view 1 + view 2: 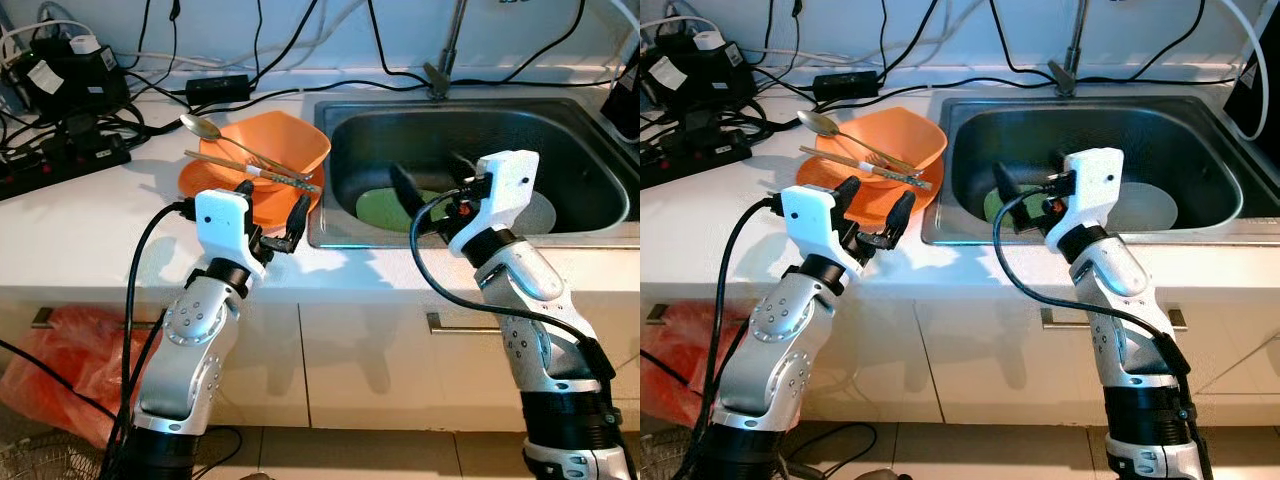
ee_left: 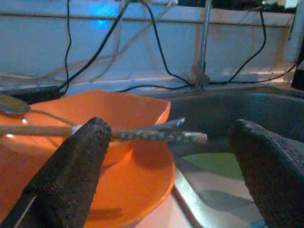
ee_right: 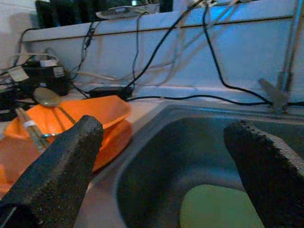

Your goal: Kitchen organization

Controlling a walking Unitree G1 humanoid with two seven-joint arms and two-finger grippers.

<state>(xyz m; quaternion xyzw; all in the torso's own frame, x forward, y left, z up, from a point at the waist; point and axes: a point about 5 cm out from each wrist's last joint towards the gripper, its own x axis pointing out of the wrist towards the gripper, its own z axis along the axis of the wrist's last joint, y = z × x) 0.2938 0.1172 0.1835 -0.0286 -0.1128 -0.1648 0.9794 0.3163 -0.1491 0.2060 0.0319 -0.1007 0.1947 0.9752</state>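
Left eye view: my left gripper [image 1: 272, 212] hangs released just before the orange plastic bowl [image 1: 285, 145] with metal spoon [image 1: 203, 127] and chopsticks [image 1: 250, 168], untouched on the counter. My right gripper [image 1: 432, 185], spread empty, hovers over the steel sink [image 1: 590, 150] holding a green plate [image 1: 385, 208]. Sorting looks barely begun.

1. Bare white counter [image 1: 120, 230] along its front edge.
2. Cables and power strip [image 1: 60, 165] crowd its back left corner.
3. Orange bowl [image 1: 265, 150] with utensils beside the sink [image 1: 580, 160].
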